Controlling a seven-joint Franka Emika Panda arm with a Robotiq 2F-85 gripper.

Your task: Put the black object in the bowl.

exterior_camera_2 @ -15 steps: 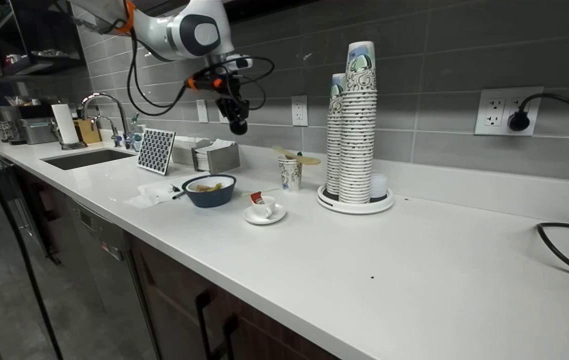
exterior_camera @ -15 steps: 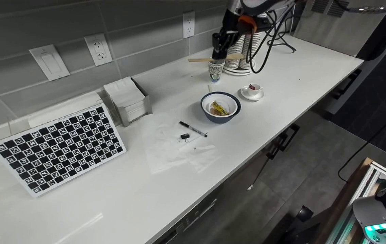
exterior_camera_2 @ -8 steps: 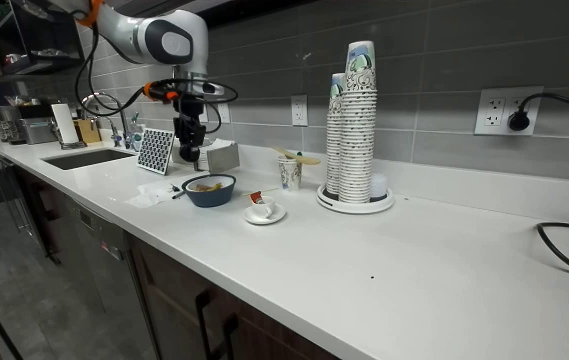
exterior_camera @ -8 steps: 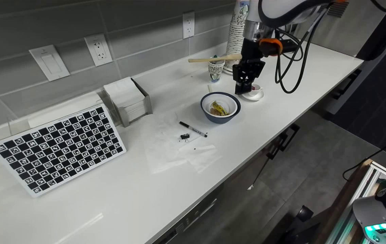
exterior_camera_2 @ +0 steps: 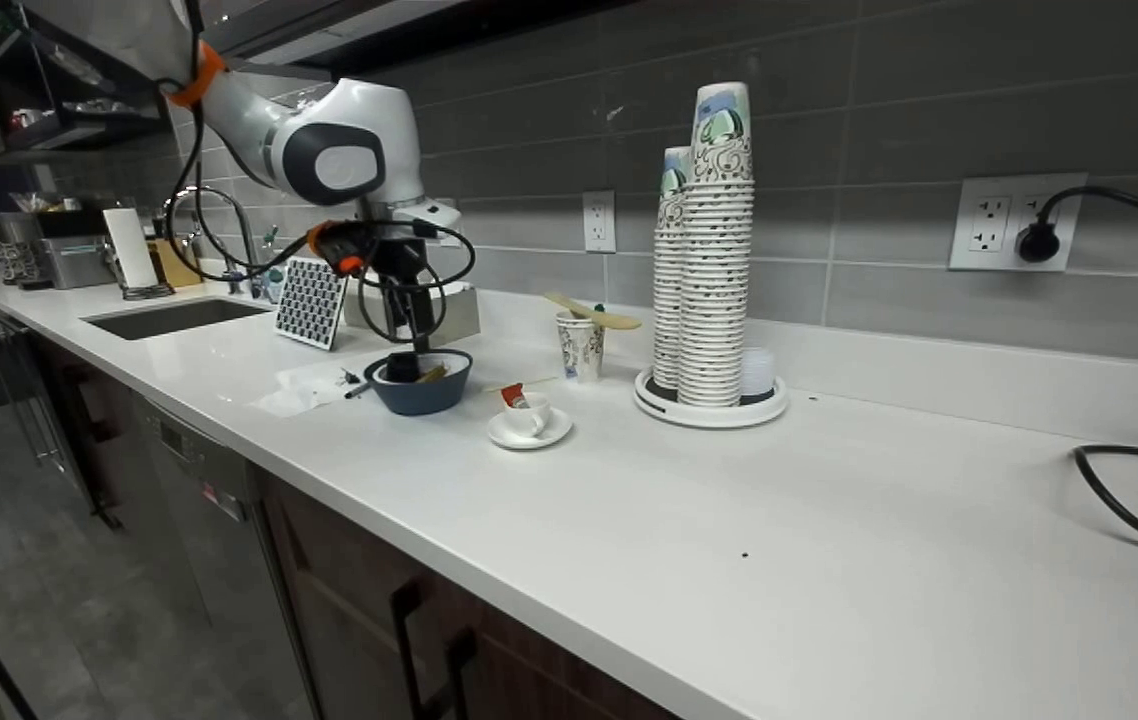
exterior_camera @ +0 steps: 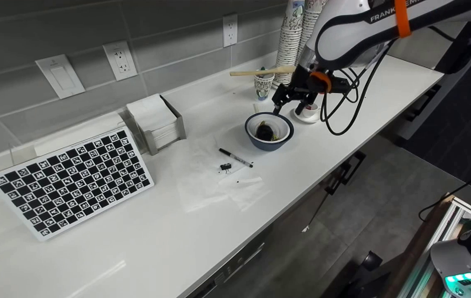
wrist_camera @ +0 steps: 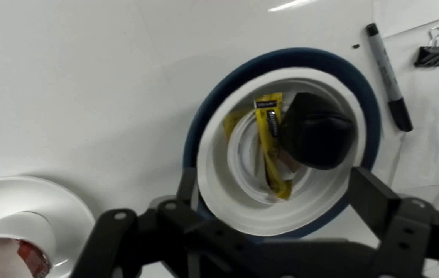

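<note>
The black object [wrist_camera: 319,133], a chunky dark lump, is inside the bowl [wrist_camera: 300,58], against the right of its pale interior in the wrist view and overlapping yellow packets [wrist_camera: 269,131]. In both exterior views the lump [exterior_camera: 265,132] also shows within the blue bowl [exterior_camera_2: 419,398]. My gripper [wrist_camera: 276,179] stands open with its fingers wide apart and nothing held between them. In an exterior view the gripper [exterior_camera: 287,111] is just above the bowl's far edge, tilted, apart from the lump. What lies under the lump is hidden.
A cup on a saucer [exterior_camera: 308,117] is close beside the gripper. A wooden spoon [exterior_camera: 264,71] lies across a paper cup [exterior_camera: 263,89], with tall cup stacks [exterior_camera_2: 714,290] behind. A marker [wrist_camera: 387,77] and binder clip [wrist_camera: 435,56] lie beside the bowl.
My gripper has come down from beside the paper cup toward the bowl and opened. The black object has left the gripper and is now in the bowl.
</note>
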